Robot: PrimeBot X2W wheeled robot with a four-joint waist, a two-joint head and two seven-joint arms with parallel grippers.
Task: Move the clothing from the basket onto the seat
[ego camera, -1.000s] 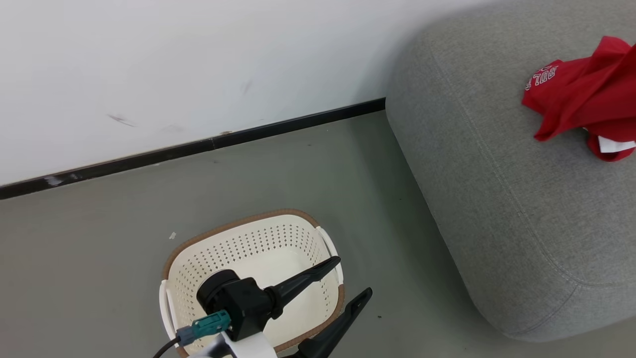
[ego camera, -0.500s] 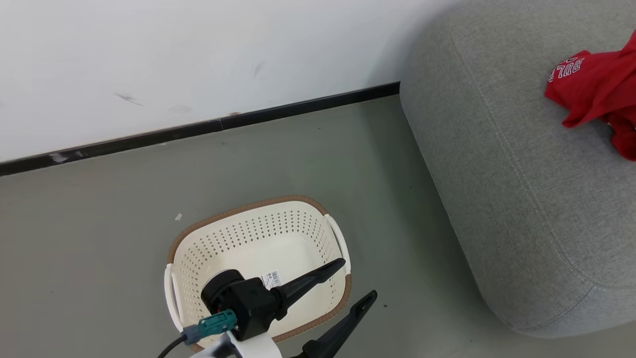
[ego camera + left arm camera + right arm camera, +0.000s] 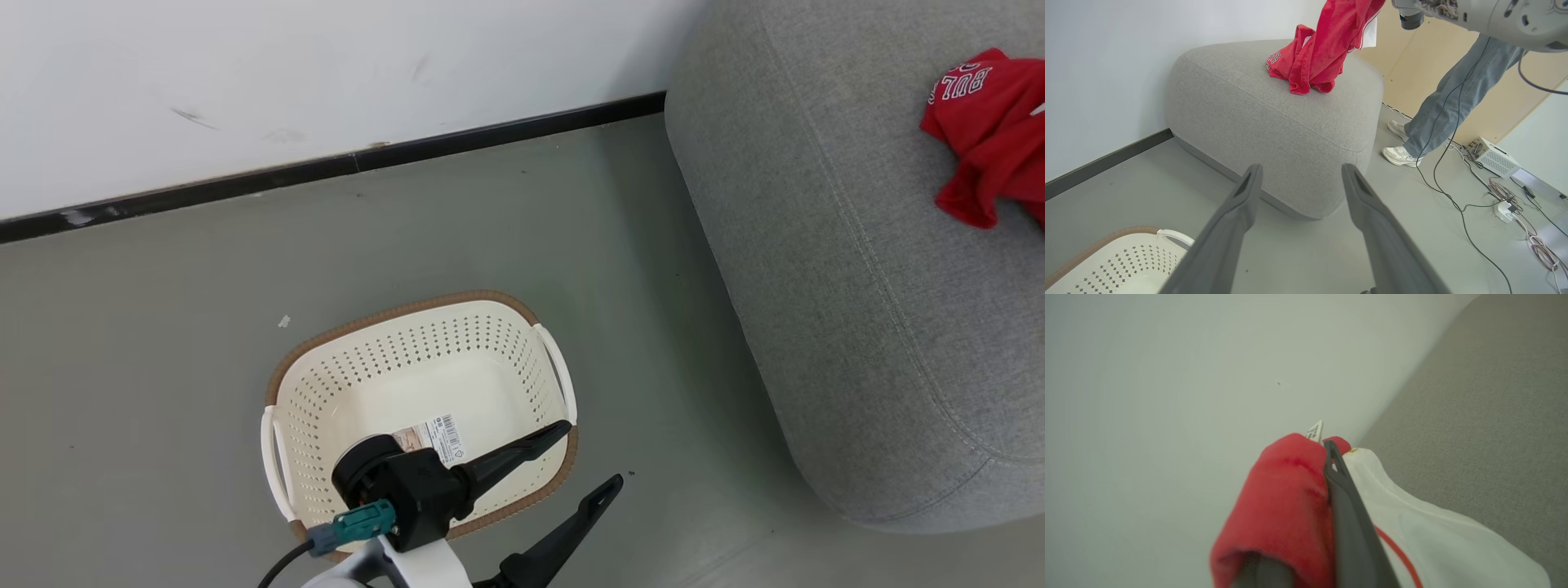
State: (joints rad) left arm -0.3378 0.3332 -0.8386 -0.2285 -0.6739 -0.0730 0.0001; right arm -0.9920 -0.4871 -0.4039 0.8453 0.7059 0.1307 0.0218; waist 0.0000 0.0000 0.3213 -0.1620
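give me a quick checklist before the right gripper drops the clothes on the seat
1. Right gripper shut on the clothing: ok.
2. Clothing hangs over the seat, its lower folds resting on the top: ok.
3. Basket emptied, with just its paper label on the bottom: ok.
4. Left gripper open, holding nothing, well apart from the clothing: ok.
5. Space around the seat free of people: not ok, a person stands close beside it.
6. Whole garment will land on the seat and not slide off: cannot tell.
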